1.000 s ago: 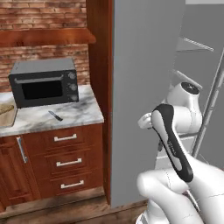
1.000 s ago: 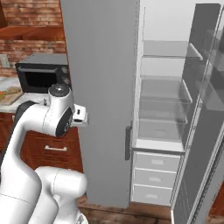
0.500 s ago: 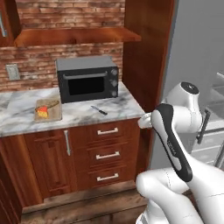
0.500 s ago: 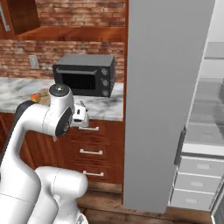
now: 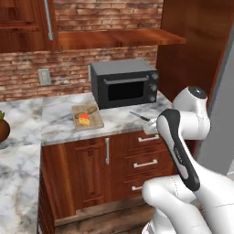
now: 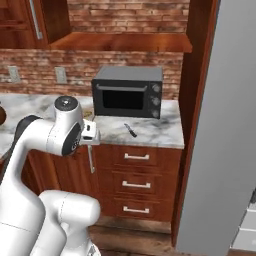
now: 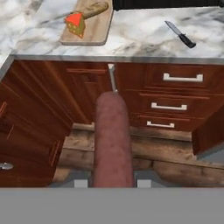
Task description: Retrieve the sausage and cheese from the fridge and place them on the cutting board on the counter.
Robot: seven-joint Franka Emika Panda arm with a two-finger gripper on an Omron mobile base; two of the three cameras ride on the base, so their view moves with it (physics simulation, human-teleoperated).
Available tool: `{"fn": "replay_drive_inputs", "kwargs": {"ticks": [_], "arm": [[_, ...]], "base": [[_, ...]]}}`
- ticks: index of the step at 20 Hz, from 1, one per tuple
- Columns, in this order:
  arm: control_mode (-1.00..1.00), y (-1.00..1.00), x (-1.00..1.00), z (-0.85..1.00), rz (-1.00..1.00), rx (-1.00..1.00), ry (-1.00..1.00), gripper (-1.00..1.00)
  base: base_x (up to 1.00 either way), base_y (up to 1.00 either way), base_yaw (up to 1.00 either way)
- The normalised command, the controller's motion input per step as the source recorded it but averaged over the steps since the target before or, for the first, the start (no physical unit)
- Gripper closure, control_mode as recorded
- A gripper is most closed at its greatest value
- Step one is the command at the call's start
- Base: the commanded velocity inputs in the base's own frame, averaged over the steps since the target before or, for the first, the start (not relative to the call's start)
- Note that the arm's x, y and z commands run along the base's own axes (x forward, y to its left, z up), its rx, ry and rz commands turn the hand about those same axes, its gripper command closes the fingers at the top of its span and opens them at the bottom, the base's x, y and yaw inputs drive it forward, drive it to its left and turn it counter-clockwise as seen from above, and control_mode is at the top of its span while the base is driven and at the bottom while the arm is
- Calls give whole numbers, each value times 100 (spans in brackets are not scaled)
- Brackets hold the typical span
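My gripper (image 7: 112,181) is shut on the sausage (image 7: 112,140), a dark red-brown cylinder that sticks out from between the fingers and hangs in front of the wooden drawers, below the counter's (image 7: 140,35) edge. The cutting board (image 7: 94,30) lies on the marble ahead and to the left. On it stands the cheese (image 7: 75,24), beside a tan bread loaf (image 7: 94,8). In the left base view the cutting board (image 5: 87,117) with the cheese (image 5: 84,120) sits left of the microwave. The fridge (image 6: 225,125) shows its grey door at the right.
A black microwave (image 5: 123,83) stands at the back of the counter (image 5: 59,114). A black-handled knife (image 7: 180,34) lies right of the board. Drawers with silver handles (image 7: 168,107) run under the top. A brown pot (image 5: 2,130) sits at the far left.
The base has turned away from the fridge, so both base views have swung left: the fridge slid to the right edge and the counter with the board came to the centre.
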Motion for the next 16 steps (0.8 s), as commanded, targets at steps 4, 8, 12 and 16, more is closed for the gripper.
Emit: {"fn": "replay_drive_inputs", "kwargs": {"ticks": [4, 8, 12, 16], "arm": [[100, 0, 0, 0, 0, 0, 0, 100], [100, 0, 0, 0, 0, 0, 0, 100], [100, 0, 0, 0, 0, 0, 0, 100], [100, 0, 0, 0, 0, 0, 0, 100]], "base": [[74, 63, -8], [70, 69, -3], [67, 72, -1], [71, 62, -4]]}}
